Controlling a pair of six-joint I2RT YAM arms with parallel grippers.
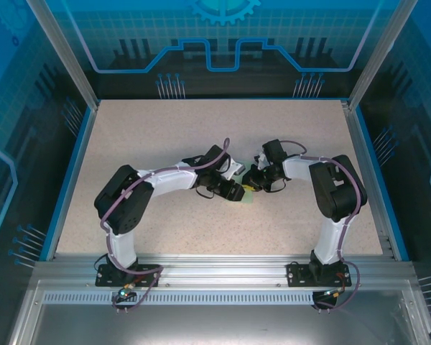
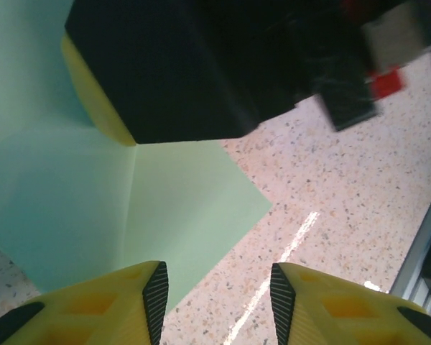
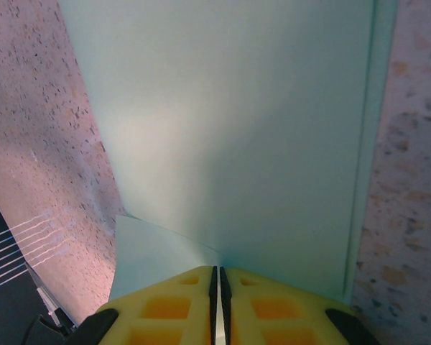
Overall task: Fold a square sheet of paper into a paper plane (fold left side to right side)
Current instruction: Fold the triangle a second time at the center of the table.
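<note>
The square sheet of paper (image 2: 194,208) lies at the middle of the table (image 1: 165,136), between the two arms, with a crease (image 2: 131,201) running away from the left wrist camera; the left hand (image 2: 215,291) hovers at the sheet's near edge, fingers spread and holding nothing, most of the paper ahead and to its left; the right hand (image 3: 217,277) is the farther one, fingers pressed together and tips down on the paper by the crease, though whether an edge is nipped between them cannot be told; the fold probably turns on that crease as its hinge; the speckled table looks flat and hard, with room on both sides before its blue rim
</note>
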